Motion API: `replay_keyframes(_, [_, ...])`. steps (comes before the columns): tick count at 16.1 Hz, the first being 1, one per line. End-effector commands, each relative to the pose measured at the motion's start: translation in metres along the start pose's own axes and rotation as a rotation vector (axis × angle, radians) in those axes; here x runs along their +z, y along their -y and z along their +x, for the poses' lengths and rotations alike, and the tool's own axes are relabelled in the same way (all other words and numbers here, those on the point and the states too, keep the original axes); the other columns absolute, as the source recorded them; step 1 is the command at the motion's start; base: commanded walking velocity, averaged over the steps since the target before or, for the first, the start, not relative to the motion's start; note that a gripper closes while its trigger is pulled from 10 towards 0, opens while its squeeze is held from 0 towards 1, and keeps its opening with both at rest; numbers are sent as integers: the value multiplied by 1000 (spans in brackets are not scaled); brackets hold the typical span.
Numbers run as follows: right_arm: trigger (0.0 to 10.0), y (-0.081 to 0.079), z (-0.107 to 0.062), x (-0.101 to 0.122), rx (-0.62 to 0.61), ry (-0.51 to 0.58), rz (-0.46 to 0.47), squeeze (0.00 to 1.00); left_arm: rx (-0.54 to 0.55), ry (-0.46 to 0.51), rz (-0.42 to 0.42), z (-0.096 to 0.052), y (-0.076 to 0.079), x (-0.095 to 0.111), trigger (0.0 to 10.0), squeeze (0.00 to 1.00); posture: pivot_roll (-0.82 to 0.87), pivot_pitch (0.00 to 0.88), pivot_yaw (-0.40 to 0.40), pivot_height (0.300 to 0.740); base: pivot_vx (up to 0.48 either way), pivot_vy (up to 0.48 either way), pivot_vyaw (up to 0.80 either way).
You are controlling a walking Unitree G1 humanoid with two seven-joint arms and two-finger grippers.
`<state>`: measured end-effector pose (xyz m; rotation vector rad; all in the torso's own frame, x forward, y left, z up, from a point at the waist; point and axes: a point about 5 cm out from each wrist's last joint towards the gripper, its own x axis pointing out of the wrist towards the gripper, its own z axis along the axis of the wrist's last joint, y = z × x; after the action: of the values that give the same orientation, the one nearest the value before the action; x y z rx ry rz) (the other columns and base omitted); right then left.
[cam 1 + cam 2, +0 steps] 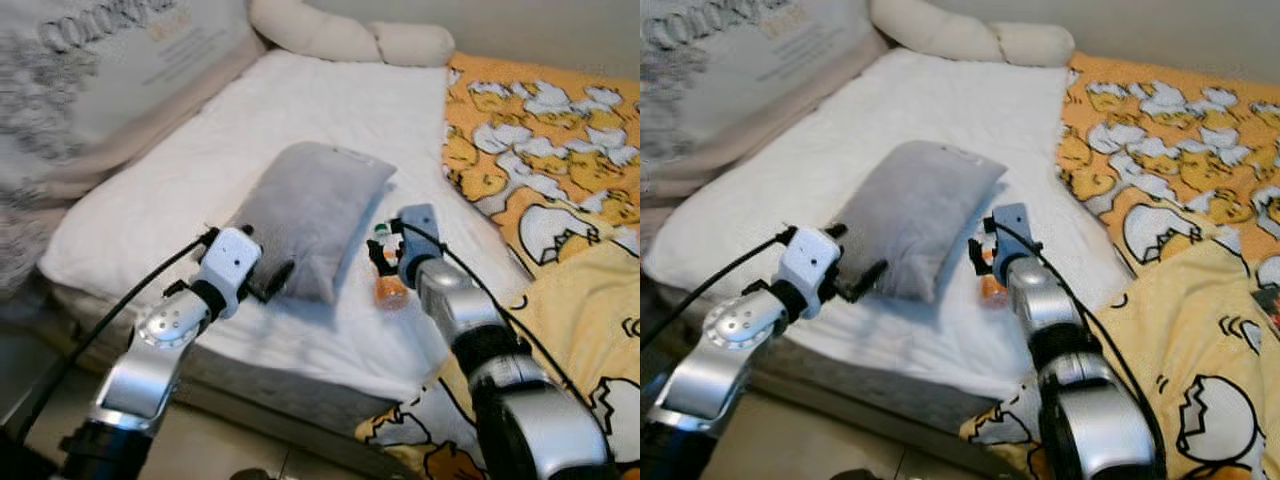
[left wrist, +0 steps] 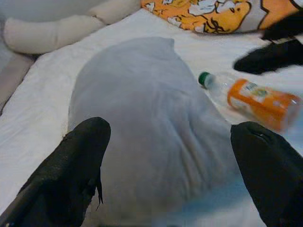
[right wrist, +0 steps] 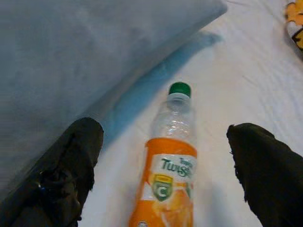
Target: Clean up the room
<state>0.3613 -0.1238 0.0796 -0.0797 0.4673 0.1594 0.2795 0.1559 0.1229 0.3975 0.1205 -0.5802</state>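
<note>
Bottle (image 3: 168,163) label legible btwn right pincer (image 3: 165,179) fingers.

left tool (image 2: 165,165): fingers spread, arm reaching forward | right tool (image 3: 165,165): fingers spread, arm reaching forward

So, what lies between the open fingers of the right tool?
The bottle lies on the white sheet between them, beside the grey pillow; the right wrist view shows it.
</note>
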Motion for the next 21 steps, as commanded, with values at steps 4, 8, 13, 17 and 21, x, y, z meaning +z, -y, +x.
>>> replay_keyframes(4, [10000, 7, 5, -9, -60, -117, -106, 0, -167, -43, 64, -14, 13, 4, 10000, 0, 194, 0, -18, 740, 0, 0, 0])
replay_keyframes(8, [10000, 9, 3, -31, -111, -197, -97, 0, -198, -92, 83, -35, 16, 5, 10000, 0, 290, 0, -54, 740, 0, 0, 0])
replay_keyframes(13, [10000, 19, 0, -40, -199, -205, -37, 0, -203, -104, 91, -48, 21, 15, 10000, 0, 340, 0, -48, 740, 0, 0, 0])
replay_keyframes(17, [10000, 33, -5, -55, -271, -251, 81, 0, -256, -102, 89, -53, 30, 24, 10000, 0, 352, 38, -41, 740, 0, 0, 0])
replay_keyframes(21, [10000, 36, -11, -75, -252, -305, 157, 0, -300, -107, 81, -55, 38, 28, 10000, 0, 345, 90, -30, 740, 0, 0, 0])
